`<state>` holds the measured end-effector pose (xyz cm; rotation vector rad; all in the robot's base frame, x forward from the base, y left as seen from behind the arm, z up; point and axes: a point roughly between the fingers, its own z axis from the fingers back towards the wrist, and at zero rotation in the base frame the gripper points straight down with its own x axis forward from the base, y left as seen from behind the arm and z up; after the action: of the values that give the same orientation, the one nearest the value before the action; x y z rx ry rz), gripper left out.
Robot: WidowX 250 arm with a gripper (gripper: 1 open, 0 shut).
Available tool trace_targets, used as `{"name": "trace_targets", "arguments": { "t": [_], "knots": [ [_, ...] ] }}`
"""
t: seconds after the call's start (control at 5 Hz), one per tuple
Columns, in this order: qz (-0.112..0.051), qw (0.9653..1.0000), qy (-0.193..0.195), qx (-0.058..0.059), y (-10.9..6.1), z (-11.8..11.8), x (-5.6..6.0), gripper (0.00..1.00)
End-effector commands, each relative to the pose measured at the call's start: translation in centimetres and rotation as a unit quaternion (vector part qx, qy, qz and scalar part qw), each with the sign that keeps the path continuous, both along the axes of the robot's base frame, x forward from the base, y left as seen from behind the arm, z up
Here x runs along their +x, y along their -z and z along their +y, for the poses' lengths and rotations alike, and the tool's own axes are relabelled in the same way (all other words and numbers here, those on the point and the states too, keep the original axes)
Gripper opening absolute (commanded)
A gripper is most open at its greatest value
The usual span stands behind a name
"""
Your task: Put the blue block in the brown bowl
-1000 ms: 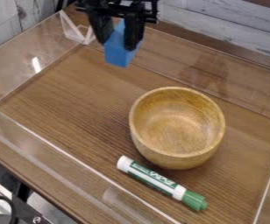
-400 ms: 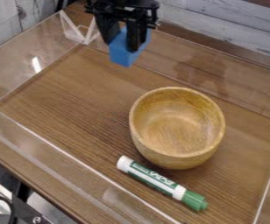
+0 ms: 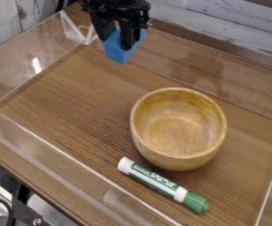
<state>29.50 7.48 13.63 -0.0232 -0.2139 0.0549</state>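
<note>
In the single camera view, the black gripper (image 3: 117,37) is grasping the small bright-blue rectangular block (image 3: 116,49) between its jaws, hanging above the far part of the dark wooden worktop (image 3: 68,106). The round light-brown wooden bowl (image 3: 177,129) is sitting well apart toward the near right, with a white marker with a green cap (image 3: 162,185) lying just beside its near side

Nothing readable anywhere. Only the white marker (image 3: 162,184), lying well below and right of the gripper (image 3: 118,37), carries dark print along its barrel, and that's too small to make out.
</note>
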Motion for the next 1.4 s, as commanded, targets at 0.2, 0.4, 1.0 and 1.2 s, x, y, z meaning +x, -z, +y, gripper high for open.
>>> {"name": "trace_targets", "arguments": {
  "t": [0.2, 0.4, 1.0, 1.2],
  "knots": [
    [-0.030, 0.9995, -0.004, 0.007, -1.4, -1.4, 0.0, 0.00],
    [-0.027, 0.9996, -0.006, 0.000, -1.9, -3.8, -0.9, 0.00],
    [-0.023, 0.9997, 0.004, -0.010, -2.6, -10.2, -3.1, 0.00],
    [-0.023, 0.9996, 0.009, -0.010, -2.4, -11.8, -3.8, 0.00]
  ]
}}
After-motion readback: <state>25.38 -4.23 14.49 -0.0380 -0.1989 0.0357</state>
